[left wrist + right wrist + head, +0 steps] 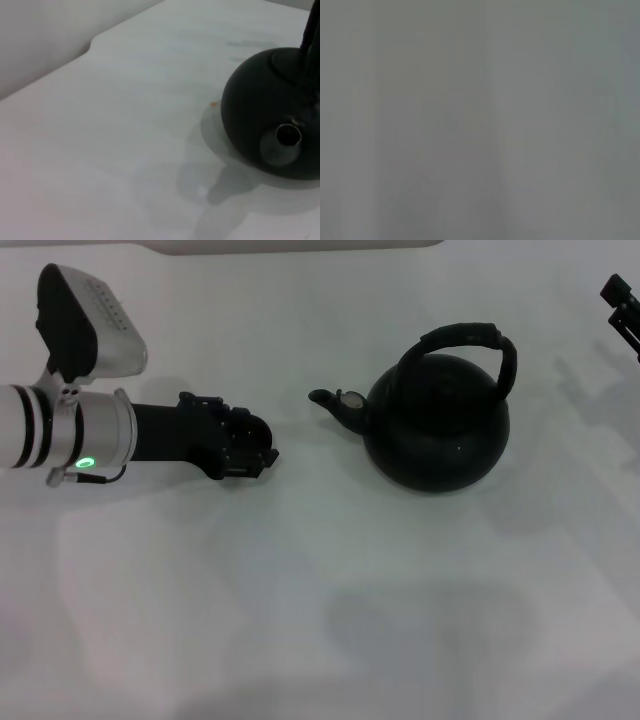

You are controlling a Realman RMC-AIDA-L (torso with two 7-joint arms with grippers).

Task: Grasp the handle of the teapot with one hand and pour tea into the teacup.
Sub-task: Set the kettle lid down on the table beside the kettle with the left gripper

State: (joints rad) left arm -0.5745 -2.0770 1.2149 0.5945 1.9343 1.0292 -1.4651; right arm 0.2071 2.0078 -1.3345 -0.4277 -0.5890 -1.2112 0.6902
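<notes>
**Desk:** Where does the teapot (437, 425) stand, and why that way round?

**Photographer:** Upright on the white table (320, 620), right of the middle and nearer the far edge than the near one. Its short spout (335, 403) points toward the table's left side, straight at the left gripper (262, 448). The arched black handle (470, 345) rises over the round body with nothing holding it. My reading: the pot is set out so that a hand can come down on the hoop from above.

**Desk:** And the gripper relative to it?

**Photographer:** The left gripper lies low over the table's left half, forearm level and aimed at the spout, near the spout's tip but apart from it. It holds a small round black cup. Its fingers are foreshortened, but they are spread, not pressed together. The left wrist view looks into the spout's mouth (288, 136), which bears out the aim.

**Desk:** The other arm?

**Photographer:** Only a dark tip of the right gripper (625, 302) shows at the table's far right corner, well apart from the pot. Its fingers' state cannot be read.

**Desk:** The teacup?

**Photographer:** Visible in the head view, in the left gripper. I judge that the left gripper has already grasped it.
</notes>
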